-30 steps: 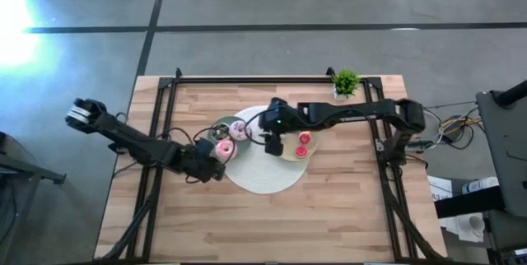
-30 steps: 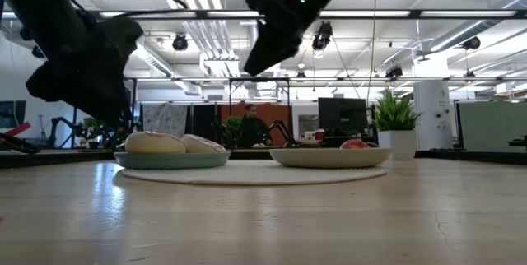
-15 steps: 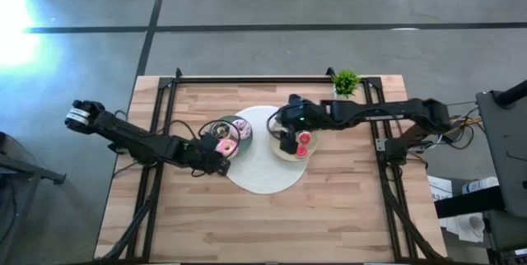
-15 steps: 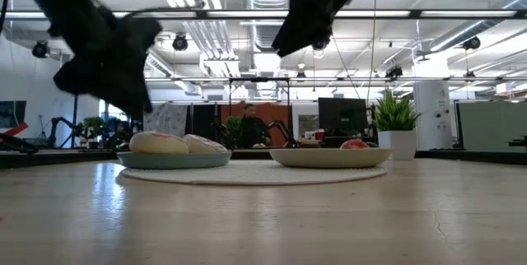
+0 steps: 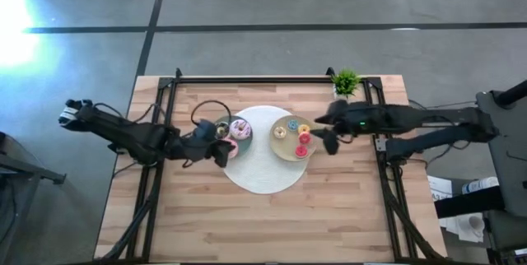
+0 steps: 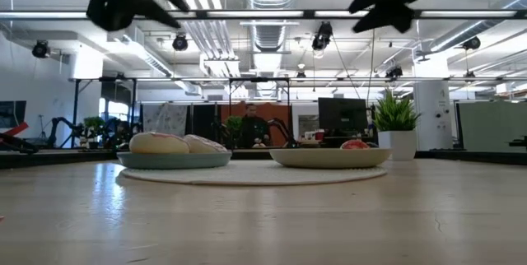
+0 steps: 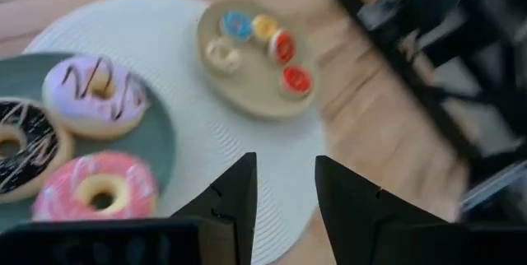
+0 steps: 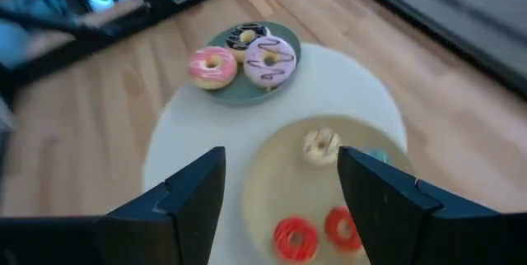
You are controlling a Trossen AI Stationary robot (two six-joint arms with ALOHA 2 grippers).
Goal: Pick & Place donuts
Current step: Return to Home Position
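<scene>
Black fingers of the L gripper are spread apart, w/ nothing held between them. Just ahead of the jaws the round white mat is seen. Off to one side of them is the blue-grey plate, w/ 3 big donuts laid flat on it. The pink donut is closest to the jaws, then the lilac donut, then the choc donut. Farther ahead of the jaws the yellow-green plate is seen, w/ the small donuts on it: 2 red, 1 pale, 1 yellow, 1 blue. The R gripper is spread wide too & nothing is held. That same plate is right ahead of its jaws, w/ the 3 big donuts farther off past it.

Change vs. a sec ago: both grippers have been lifted & pulled back. The R jaws were right over the yellow-green plate; now they are off its edge, toward the table side. The L jaws have been raised from beside the blue-grey plate. Nothing was carried away. So the sorting looks done, i.e. big ones on one plate, small ones on the other. Only the ride back to rest is judged to be left.
</scene>
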